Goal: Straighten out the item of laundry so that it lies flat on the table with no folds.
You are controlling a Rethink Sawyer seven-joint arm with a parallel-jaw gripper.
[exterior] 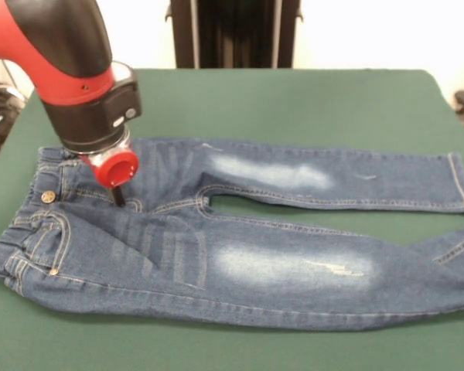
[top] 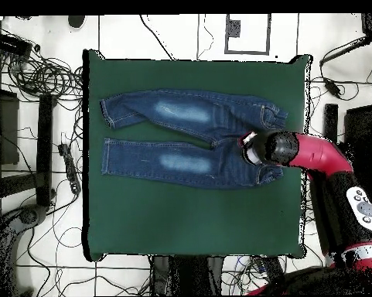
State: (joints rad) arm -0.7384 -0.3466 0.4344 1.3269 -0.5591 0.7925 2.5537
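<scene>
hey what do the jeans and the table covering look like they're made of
The jeans look like blue denim: woven, matte, with faded whitish patches on the thighs, tan stitched seams and small shiny buttons at the waist that seem to be metal. The table appears covered in plain dark green cloth, matte and without shine; whether it is felt or another fabric cannot be told.

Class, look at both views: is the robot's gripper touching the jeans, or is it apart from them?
Touching. In the front view the gripper's dark tip meets the denim of the jeans near the fly, with no gap showing. In the overhead view the arm hides that spot.
</scene>
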